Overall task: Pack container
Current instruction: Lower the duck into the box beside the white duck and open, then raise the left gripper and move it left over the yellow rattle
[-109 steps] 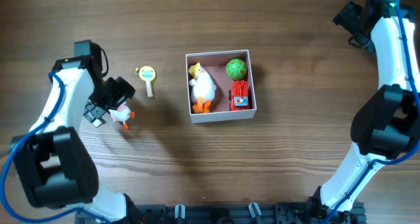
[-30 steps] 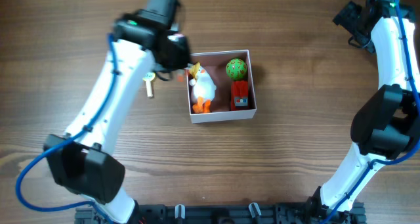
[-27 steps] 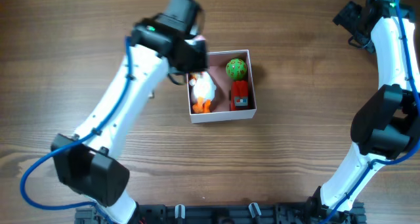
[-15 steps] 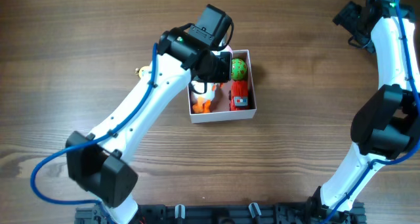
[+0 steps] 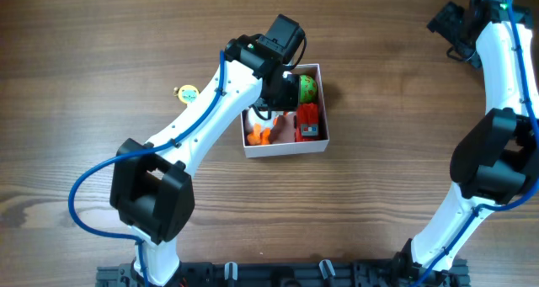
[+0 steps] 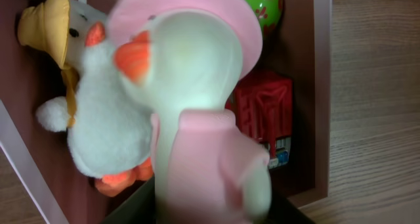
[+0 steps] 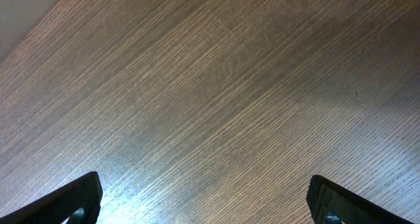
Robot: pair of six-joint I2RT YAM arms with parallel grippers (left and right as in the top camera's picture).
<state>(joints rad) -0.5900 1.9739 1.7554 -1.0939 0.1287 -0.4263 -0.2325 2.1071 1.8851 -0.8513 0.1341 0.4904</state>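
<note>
The container (image 5: 286,151) is a shallow white-walled box with a dusty-pink inside, at mid-table. In it lie a white plush duck with a yellow hat (image 6: 98,119), a green ball (image 5: 307,87) and a red block toy (image 5: 308,123). My left gripper (image 5: 282,92) hovers over the box's middle, shut on a pale duck toy with a pink hat and pink dress (image 6: 197,86). That toy fills the left wrist view, blurred, between the dark jaws of the left gripper (image 6: 210,211). My right gripper (image 7: 205,198) is open over bare wood at the far right.
A small yellow-green round toy on a stick (image 5: 187,92) lies on the table left of the container, partly behind the left arm. The right arm (image 5: 497,85) stands along the right edge. A black rail runs along the front edge.
The left arm has swung right with the pink-hatted duck, from well left of the container to above its middle. It now covers most of the white plush duck. The right arm is still.
</note>
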